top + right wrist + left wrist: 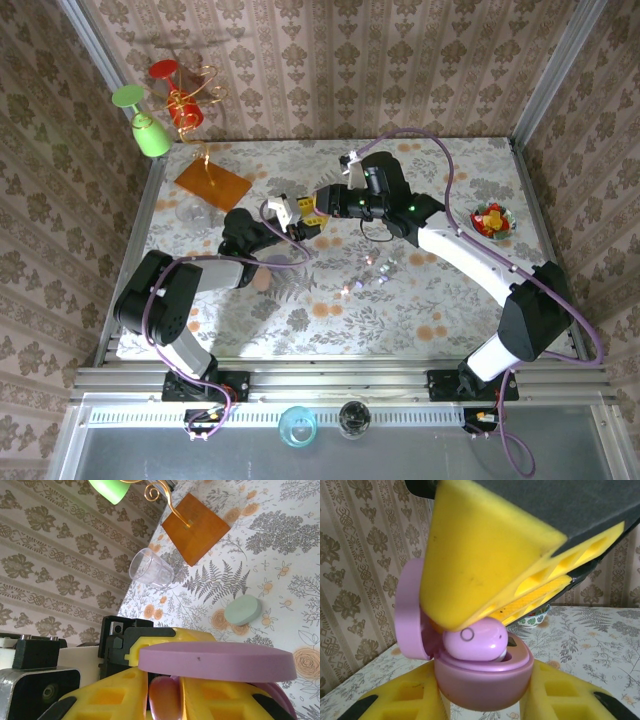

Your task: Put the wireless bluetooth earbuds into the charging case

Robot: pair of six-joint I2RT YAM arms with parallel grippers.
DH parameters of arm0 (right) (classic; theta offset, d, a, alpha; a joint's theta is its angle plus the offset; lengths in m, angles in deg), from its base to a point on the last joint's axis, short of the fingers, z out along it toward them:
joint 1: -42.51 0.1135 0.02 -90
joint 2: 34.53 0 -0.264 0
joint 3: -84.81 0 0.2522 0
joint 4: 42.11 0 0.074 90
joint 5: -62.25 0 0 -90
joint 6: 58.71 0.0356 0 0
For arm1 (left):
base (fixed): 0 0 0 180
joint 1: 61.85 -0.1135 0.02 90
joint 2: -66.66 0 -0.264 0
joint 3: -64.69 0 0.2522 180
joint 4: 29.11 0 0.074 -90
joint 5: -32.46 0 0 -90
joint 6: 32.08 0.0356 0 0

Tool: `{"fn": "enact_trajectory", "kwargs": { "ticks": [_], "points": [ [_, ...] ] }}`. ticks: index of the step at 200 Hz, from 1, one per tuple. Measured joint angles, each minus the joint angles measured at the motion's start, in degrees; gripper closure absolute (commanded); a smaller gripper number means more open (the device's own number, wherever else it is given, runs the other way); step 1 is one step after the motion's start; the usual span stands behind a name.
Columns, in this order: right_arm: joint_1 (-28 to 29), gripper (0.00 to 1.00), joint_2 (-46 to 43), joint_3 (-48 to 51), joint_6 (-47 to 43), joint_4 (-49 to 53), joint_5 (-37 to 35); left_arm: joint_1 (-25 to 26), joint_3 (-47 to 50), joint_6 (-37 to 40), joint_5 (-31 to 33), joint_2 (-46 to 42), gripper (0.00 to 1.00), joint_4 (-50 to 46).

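Observation:
My left gripper is shut on the base of a purple charging case, whose lid stands open to the left. A glossy pink earbud rests in the case's near well. The right gripper's yellow finger presses over the earbud from above. In the right wrist view the same earbud shows between my right gripper's fingers, under the lid's edge. From the top, both grippers meet above the table's middle, left and right.
A pale green case lies shut on the flowered table. A clear cup and an orange wooden stand base stand at the back left. A bowl of red and yellow sweets sits at the right.

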Motion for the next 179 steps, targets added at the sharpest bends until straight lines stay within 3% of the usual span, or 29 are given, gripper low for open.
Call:
{"fn": "enact_trajectory", "kwargs": {
  "ticks": [61,179],
  "points": [
    [0.11,0.74,-0.04,0.00,-1.03,0.52,-0.74,0.00,0.00,-0.81,-0.02,0.00,0.73,-0.61],
    [0.07,0.65,-0.74,0.00,-2.58,1.75,-1.36,-0.42,0.00,-1.29,-0.20,-0.02,0.74,-0.61]
  ]
}}
